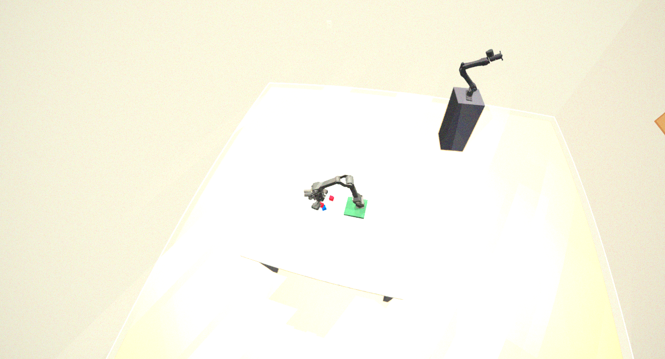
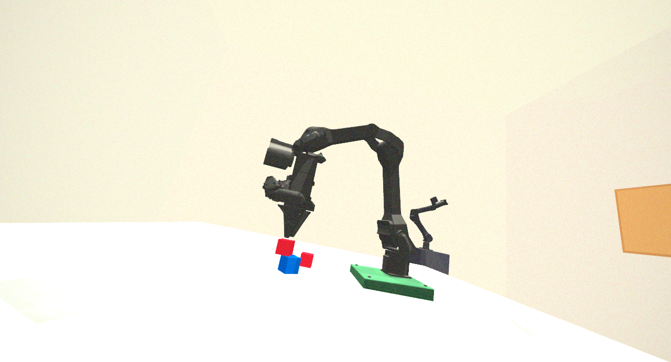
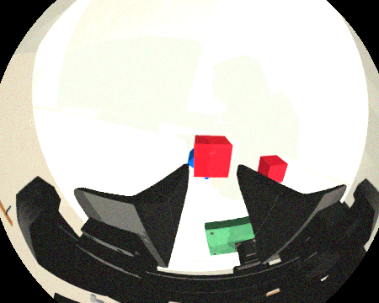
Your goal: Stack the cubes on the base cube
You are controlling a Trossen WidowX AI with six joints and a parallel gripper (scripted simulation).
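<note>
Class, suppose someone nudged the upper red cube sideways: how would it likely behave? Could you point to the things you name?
The red cube on the blue one (image 1: pixel 323 208) (image 2: pixel 289 264) would probably slide rather than roll, given its flat faces. It might tip off, since it sits off-centre. Its crisp edges suggest it is stiff.

In the exterior view, we see the upper cube (image 1: pixel 321 204) (image 2: pixel 285 247) (image 3: pixel 212 160) on the base cube (image 1: pixel 323 208) (image 2: pixel 289 264) (image 3: pixel 191 160), with the other cube (image 1: pixel 331 198) (image 2: pixel 306 259) (image 3: pixel 272 169) behind and right. Further right, we find the board (image 1: pixel 350 212) (image 2: pixel 375 283) (image 3: pixel 223 240) under our arm; well behind it, a second arm (image 1: pixel 467 76) (image 2: pixel 421 226) stands on a pedestal (image 1: pixel 460 119) (image 2: pixel 437 261).
</note>
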